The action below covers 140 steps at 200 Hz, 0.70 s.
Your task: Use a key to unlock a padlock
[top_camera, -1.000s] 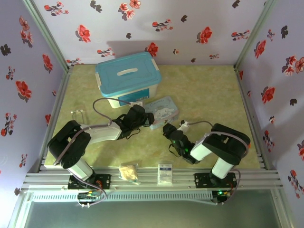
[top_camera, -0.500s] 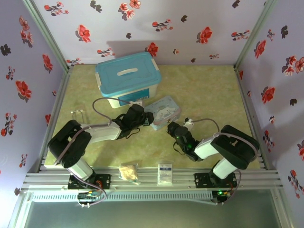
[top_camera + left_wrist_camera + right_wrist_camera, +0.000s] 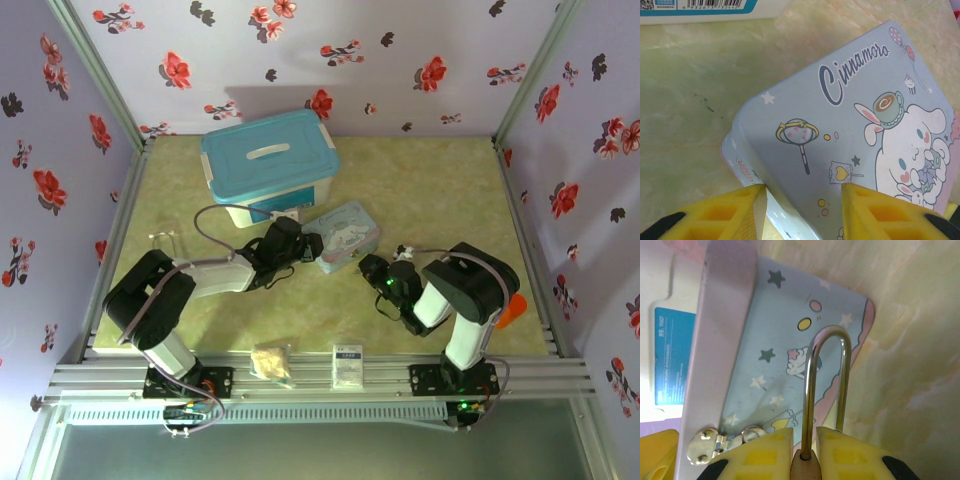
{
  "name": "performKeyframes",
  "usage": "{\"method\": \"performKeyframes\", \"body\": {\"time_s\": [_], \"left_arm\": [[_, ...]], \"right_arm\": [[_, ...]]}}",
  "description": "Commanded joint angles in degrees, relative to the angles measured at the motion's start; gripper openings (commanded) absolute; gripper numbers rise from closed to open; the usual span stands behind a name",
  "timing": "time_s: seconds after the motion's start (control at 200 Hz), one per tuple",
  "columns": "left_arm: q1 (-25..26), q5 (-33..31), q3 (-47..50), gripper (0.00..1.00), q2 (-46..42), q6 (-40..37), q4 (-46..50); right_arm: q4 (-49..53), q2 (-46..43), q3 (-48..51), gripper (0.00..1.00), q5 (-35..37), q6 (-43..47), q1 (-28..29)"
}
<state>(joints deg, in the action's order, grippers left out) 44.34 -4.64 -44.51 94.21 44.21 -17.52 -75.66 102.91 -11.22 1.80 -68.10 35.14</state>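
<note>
The padlock's brass body (image 3: 805, 469) is pinched between the yellow fingers of my right gripper (image 3: 805, 434), which is shut on it. Its silver shackle (image 3: 811, 385) sticks out ahead toward the pastel cartoon tin (image 3: 785, 335). In the top view my right gripper (image 3: 371, 267) sits just right of the tin (image 3: 348, 234). My left gripper (image 3: 802, 200) is open, its fingers (image 3: 730, 210) straddling the tin's near corner (image 3: 790, 150). In the top view the left gripper (image 3: 303, 246) is at the tin's left end. The key is hidden.
A blue-lidded white storage box (image 3: 270, 160) stands behind the tin. A small white card packet (image 3: 347, 366) and a crumpled beige lump (image 3: 270, 361) lie on the front rail. A thin silvery wire-like thing (image 3: 165, 238) lies near the left edge.
My right arm has folded in, carrying its gripper a little to the right beside the tin. The left arm and the tin have hardly moved.
</note>
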Motion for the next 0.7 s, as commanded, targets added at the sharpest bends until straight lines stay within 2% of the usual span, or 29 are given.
{"method": "performKeyframes", "body": {"time_s": [0.0,0.15,0.235,0.32,0.435,0.525,0.695], "left_arm": [[-1.35,-3.43,2.57,0.41,3.33,-2.49,14.71],[-2.03,-3.7,2.23,0.42,3.69,-3.36,15.14],[-3.13,-3.57,2.23,0.42,3.39,-3.97,14.57],[-3.98,-2.8,1.46,0.43,3.02,-5.05,13.9],[-4.07,0.62,0.59,0.47,3.21,-7.74,9.46],[-4.13,2.82,-0.87,0.49,5.04,-7.3,6.84],[-5.28,1.98,-4.43,0.55,7.65,-6.11,6.42]], "right_arm": [[-3.77,0.32,-0.16,0.08,-2.87,-0.31,-1.13],[-2.41,0.1,1.61,0.08,-4.96,-1.89,-3.76],[4.66,-1.17,0.9,0.08,-10.85,-2.38,-5.91],[16.74,-3.99,-0.22,0.08,-15.11,-0.58,-6.35],[22.62,-8.48,1.52,0.08,-17.68,1.85,-7.84],[38.12,-12.79,-1.6,0.1,-22.49,6.54,-9.95],[63.67,-18.76,-7.75,0.11,-24.49,16.8,-11.93]]}}
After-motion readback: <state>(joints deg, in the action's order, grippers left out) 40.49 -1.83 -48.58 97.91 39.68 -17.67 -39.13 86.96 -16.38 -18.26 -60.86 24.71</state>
